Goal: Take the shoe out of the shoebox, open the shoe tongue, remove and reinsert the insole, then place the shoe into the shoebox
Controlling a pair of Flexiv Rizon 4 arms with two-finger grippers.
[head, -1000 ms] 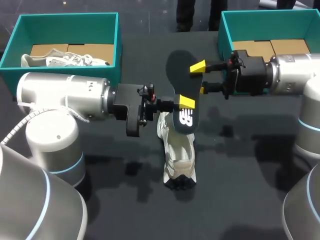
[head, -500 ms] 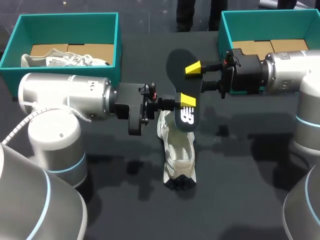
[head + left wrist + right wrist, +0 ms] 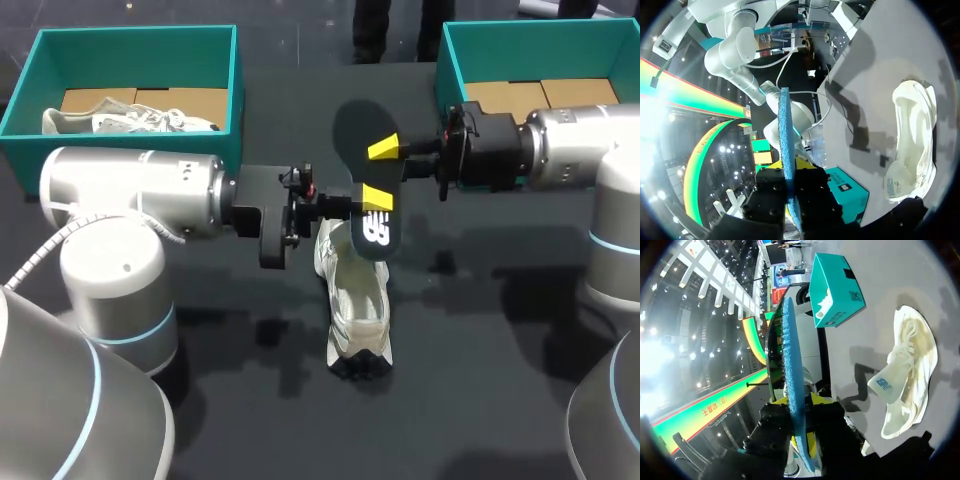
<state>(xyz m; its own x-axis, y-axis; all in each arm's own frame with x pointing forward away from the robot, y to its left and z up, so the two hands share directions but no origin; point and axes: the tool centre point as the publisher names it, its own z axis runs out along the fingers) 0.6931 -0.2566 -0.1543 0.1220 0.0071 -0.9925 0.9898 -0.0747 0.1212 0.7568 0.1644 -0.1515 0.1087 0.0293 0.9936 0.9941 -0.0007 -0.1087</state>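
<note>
Insole [image 3: 358, 128], thin and judged light and floppy, is held flat just above the shoe [image 3: 358, 310]. It is clamped by the left gripper [image 3: 368, 205] near its logo end and by the right gripper [image 3: 392, 158] at mid-length, where a hold seems steadiest.

Bench [image 3: 480, 400]: matte black top, dark throughout. Several soft-edged shadows lie across its middle and near side.
</note>
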